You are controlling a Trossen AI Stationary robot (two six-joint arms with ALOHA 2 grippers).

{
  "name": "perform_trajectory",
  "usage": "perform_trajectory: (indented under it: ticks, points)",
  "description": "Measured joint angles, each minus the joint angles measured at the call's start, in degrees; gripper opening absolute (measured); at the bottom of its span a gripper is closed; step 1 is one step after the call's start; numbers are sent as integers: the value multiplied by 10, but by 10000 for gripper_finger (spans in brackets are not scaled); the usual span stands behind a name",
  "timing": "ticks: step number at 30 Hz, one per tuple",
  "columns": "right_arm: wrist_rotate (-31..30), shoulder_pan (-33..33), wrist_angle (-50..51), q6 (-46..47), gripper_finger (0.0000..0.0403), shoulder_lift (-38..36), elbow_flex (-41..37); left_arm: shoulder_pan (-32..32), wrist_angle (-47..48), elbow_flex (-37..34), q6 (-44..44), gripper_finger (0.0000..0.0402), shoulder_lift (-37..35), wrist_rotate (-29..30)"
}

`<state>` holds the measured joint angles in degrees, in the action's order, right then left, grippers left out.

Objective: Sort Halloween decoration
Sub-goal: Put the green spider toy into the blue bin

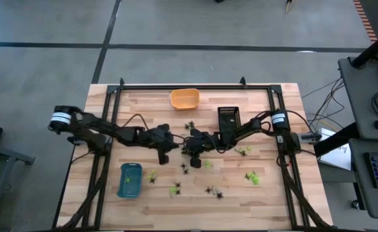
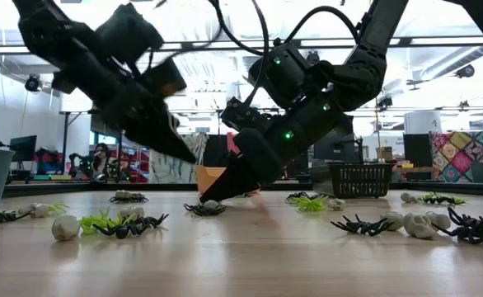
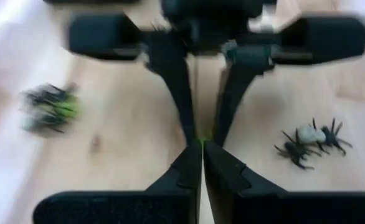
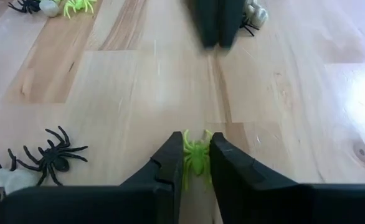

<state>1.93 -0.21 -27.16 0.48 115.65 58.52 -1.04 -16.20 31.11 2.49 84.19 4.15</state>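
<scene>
1. Halloween decoration point(image 1: 213, 191) lies scattered over the wooden table point(image 1: 292, 193) — black spiders, lime-green spiders and whitish pieces, mostly across the middle and the near half, while a few sit close to the trays.
2. In the right wrist view, the right hand point(image 4: 197, 155) has its 2 fingers down on the table, pinching a lime-green spider point(image 4: 197, 157) between them — the spider's legs stick out past the fingertips.
3. So the step in hand looks like the pick-up of 1 green piece near the middle of the table, with the grasp seemingly just made and the piece not yet lifted.
4. The left hand point(image 3: 201, 146) hovers just beside the right one, its fingers pressed together; I cannot tell whether the faint green at their tips is a held piece.
5. 3 trays wait: a blue tray point(image 1: 129, 180) at the near left with something green inside, an orange tray point(image 1: 184, 98) at the far edge and a black tray point(image 1: 228, 116) beside it.
6. The next move likely calls for a straight lift, then a release still near the middle of the table.
7. That path passes close to the left arm, so the lift should clear it.
</scene>
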Motion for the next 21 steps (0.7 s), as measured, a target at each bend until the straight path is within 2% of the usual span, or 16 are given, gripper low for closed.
perform_trajectory:
  ticks: [6,16,21]
  points:
    - [0,-2,0,10,51,-10,-1,0,42,0,-1,0,-110,39]
    - [2,-12,-19,55,51,-32,0,0,53,1,7,0,-258,40]
    - [40,-15,-24,83,51,-38,14,0,54,1,12,0,-314,41]
